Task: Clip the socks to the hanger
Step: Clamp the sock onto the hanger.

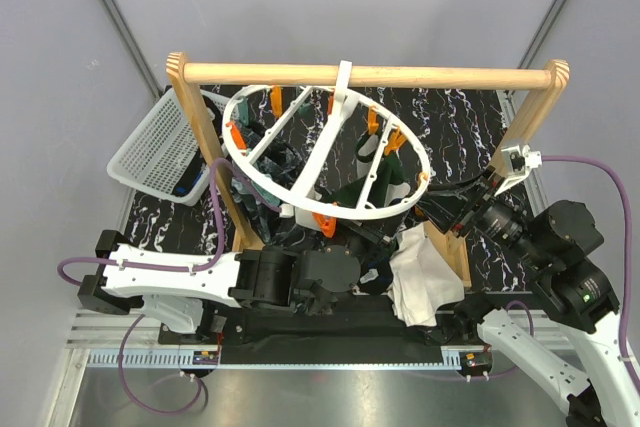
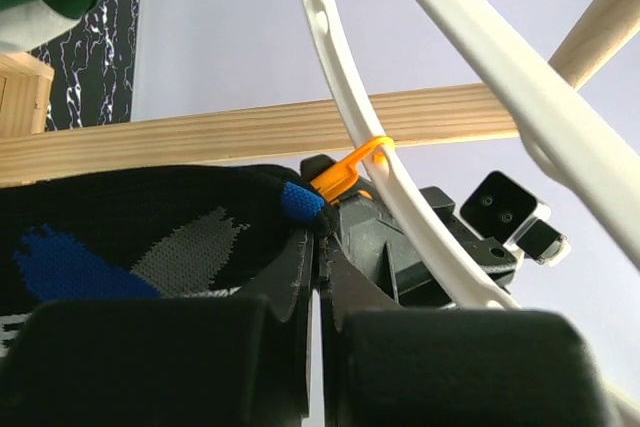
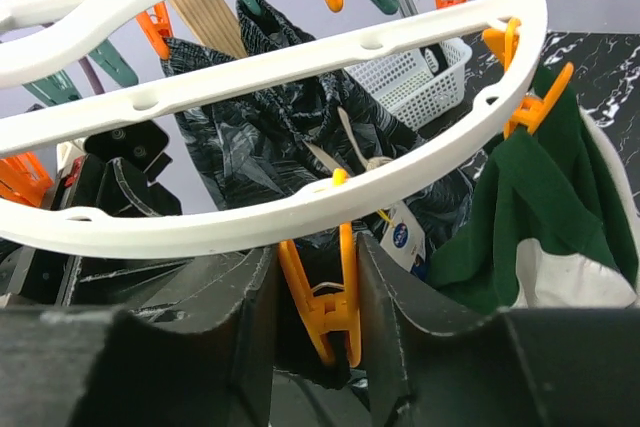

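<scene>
The white ring hanger [image 1: 300, 190] hangs by its hook from the wooden rail. My left gripper [image 2: 322, 232] is shut on the edge of a black sock [image 2: 150, 237] with blue and grey patches, held up just under the ring's near rim [image 2: 335, 77]. My right gripper [image 3: 315, 247] is partly open around an orange peg [image 3: 335, 297] hanging from that rim, with its fingers [image 3: 400, 297] pressing the peg's handles. Dark fabric sits at the peg's lower jaws. In the top view both grippers meet under the near rim, left [image 1: 350, 247] and right [image 1: 385, 234]. A dark green sock [image 3: 530, 207] and mottled dark socks [image 3: 260, 137] hang clipped.
A wooden rail [image 1: 370, 74] on two posts carries the hanger. The right post [image 1: 455, 247] stands close to my right arm. A white mesh basket [image 1: 160, 147] lies at the back left. A white cloth [image 1: 420, 282] lies on the marbled black table near the front.
</scene>
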Robot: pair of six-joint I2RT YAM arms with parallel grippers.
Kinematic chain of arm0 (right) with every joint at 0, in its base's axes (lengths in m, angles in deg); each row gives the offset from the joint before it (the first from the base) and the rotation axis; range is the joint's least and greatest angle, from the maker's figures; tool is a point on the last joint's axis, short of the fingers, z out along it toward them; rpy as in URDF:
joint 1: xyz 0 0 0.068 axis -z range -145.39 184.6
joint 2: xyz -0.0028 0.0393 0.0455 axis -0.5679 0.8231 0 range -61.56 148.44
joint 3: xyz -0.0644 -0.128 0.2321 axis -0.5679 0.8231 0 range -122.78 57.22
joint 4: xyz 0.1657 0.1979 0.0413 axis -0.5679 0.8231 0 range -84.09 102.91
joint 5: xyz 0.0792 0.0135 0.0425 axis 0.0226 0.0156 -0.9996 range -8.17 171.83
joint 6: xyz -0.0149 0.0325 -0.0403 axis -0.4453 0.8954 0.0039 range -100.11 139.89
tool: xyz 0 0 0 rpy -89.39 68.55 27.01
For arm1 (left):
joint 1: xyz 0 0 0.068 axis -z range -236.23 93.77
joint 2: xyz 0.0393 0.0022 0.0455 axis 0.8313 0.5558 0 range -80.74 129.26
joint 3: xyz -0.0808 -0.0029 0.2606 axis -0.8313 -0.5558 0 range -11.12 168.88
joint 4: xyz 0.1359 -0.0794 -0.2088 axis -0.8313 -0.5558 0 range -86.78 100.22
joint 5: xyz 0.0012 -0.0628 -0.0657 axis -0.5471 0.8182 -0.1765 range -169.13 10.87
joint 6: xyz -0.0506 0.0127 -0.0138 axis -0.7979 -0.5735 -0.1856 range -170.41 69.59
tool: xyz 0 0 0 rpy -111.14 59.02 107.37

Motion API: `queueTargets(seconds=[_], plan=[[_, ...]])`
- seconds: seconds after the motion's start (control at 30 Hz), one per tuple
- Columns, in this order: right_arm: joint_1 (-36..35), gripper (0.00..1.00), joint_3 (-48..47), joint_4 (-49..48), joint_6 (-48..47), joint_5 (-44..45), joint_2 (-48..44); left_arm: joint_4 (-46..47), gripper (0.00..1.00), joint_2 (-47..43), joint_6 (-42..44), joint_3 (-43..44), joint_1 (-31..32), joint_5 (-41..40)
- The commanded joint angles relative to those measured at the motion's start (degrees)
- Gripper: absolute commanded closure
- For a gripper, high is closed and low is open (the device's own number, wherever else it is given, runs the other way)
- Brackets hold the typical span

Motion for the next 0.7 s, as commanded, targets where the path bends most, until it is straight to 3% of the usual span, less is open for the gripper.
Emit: queueTargets(seconds=[0.0, 0.13, 0.2, 0.23, 0.33, 0.37, 0.53, 0.67], plan=[[-0.14, 0.58, -1.76, 3.88, 0.25, 0.67, 0.15, 4.21, 1.00, -0.61, 0.10, 0.24, -0.19, -1.03], [-0.14, 0.52, -3.96, 6.51, -0.54, 1.19, 0.59, 4.21, 1.00, -0.17, -0.69, -0.37, -0.19, -1.38], [-0.22, 0.47, -5.36, 8.18, -1.15, 1.72, 1.30, 4.21, 0.93, -0.16, -0.70, -0.72, -0.10, -1.21], [-0.14, 0.46, -5.89, 9.93, -1.51, 2.85, 1.47, 4.04, 0.80, -0.34, -0.70, -0.90, -0.19, -1.12], [-0.14, 0.41, -7.48, 13.62, -2.83, 4.88, 1.82, 3.77, 0.61, -1.13, -1.05, -2.74, -0.28, -0.85], [-0.14, 0.38, -8.26, 14.59, -3.26, 5.32, 1.82, 3.77, 0.51, -1.48, -0.87, -4.05, -0.28, -0.68], [-0.05, 0.30, -11.17, 20.82, -6.87, 8.40, 1.38, 3.68, 0.25, -3.94, 1.93, -8.54, -0.28, 1.25], [-0.14, 0.22, -14.15, 25.41, -9.59, 10.07, 1.03, 10.97, 0.02, -6.75, 17.56, -13.73, -0.10, 6.25]])
